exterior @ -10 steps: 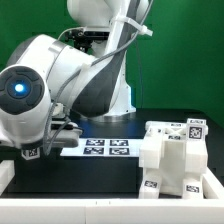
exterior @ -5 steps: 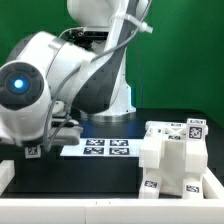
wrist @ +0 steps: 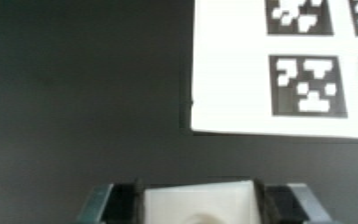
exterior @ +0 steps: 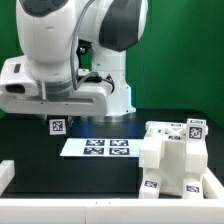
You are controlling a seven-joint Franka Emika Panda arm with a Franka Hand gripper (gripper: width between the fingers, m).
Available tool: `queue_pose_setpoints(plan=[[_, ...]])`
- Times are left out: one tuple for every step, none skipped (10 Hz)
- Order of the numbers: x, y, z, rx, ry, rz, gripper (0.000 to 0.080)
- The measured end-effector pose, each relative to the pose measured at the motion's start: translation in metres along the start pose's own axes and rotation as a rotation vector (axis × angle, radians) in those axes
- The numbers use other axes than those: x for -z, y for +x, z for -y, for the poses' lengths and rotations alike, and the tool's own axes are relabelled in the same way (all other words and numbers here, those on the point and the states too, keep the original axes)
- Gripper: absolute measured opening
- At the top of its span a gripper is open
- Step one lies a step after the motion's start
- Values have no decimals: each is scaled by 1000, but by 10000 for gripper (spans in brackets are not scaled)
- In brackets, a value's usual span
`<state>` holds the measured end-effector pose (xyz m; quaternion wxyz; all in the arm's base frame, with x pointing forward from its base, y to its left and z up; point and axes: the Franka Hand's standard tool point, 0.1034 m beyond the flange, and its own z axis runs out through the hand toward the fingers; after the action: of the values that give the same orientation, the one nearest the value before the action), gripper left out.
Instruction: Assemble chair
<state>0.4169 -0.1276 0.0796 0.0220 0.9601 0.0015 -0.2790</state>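
Observation:
The partly built chair (exterior: 172, 155), a blocky white stack with marker tags, stands at the exterior view's right. My gripper (exterior: 57, 120) hangs over the black table left of the marker board (exterior: 100, 147). It is shut on a small white chair piece (exterior: 57, 127) that shows one tag. In the wrist view that white piece (wrist: 197, 203) fills the gap between my dark fingers (wrist: 108, 203), and the gripper (wrist: 201, 206) sits above bare black table beside the marker board (wrist: 291, 70).
The arm's white base (exterior: 120, 95) stands behind the marker board. A low white rim (exterior: 6, 175) borders the black table at the front left. A green backdrop closes off the back.
The arm has swung upright and lifted away from the table's left edge. The tagged piece has risen with the hand and shifted toward the marker board. The jaws closed in a little.

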Motion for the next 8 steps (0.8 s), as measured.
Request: queue_pose_setpoints(plan=[[1, 3, 0, 1, -3, -60, 281], [-3, 7, 1, -12, -9, -133, 281], [-17, 8, 7, -22, -7, -169, 281], [-23, 17, 10, -35, -10, -249, 281], [-29, 25, 10, -53, -18, -334, 281], [-36, 28, 10, -67, -33, -418, 281], [-39, 29, 11, -70, -57, -480, 281], [-42, 30, 9, -71, -83, -536, 281]])
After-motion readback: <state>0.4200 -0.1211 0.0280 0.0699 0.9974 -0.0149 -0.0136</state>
